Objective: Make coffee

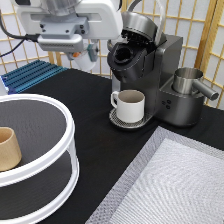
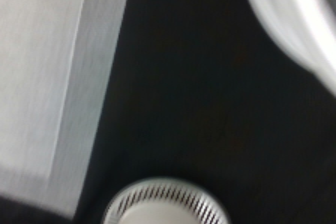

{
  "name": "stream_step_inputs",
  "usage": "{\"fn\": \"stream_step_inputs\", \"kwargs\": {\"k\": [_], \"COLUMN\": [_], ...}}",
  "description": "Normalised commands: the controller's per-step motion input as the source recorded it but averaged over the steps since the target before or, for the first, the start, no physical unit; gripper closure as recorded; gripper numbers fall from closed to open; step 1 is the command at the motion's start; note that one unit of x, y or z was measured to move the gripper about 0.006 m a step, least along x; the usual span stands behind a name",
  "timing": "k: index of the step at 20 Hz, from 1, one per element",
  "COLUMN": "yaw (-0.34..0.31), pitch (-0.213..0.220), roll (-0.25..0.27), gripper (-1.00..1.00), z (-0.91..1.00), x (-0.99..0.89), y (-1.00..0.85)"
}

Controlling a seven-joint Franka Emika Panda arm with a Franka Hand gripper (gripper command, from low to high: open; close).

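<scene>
My gripper (image 1: 83,56) hangs at the exterior view's top left, just left of the coffee machine (image 1: 150,75). It is shut on a small white pod (image 1: 86,63) with an orange edge, held in the air. The machine's lid (image 1: 136,24) stands open and its pod chamber (image 1: 121,54) looks dark. A white mug with a handle (image 1: 130,105) stands on the round drip tray (image 1: 120,121). The blurred wrist view shows the black table (image 2: 195,100) and the slotted drip tray (image 2: 165,205).
A white two-tier round shelf (image 1: 67,135) fills the exterior view's left, with a tan handleless cup (image 1: 7,148) on its top tier. A metal jug (image 1: 187,80) sits on the machine's right side. A grey mat (image 1: 170,185) lies at the bottom right, and a blue rack (image 1: 30,75) at the back left.
</scene>
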Motion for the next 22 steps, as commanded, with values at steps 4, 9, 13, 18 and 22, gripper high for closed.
{"fn": "stream_step_inputs", "kwargs": {"k": [4,9,13,18,22], "yaw": [-0.031,-0.057,-0.087,-0.063,-0.023], "pitch": [0.016,0.042,0.079,0.094,0.147], "roll": [0.375,0.321,0.224,0.054,-0.017], "gripper": [1.0,1.0,1.0,1.0,1.0], "z": [0.15,0.32,0.36,0.04,-0.03], "x": [0.09,0.17,0.3,0.08,0.0], "y": [0.35,0.41,0.38,0.43,0.42]}}
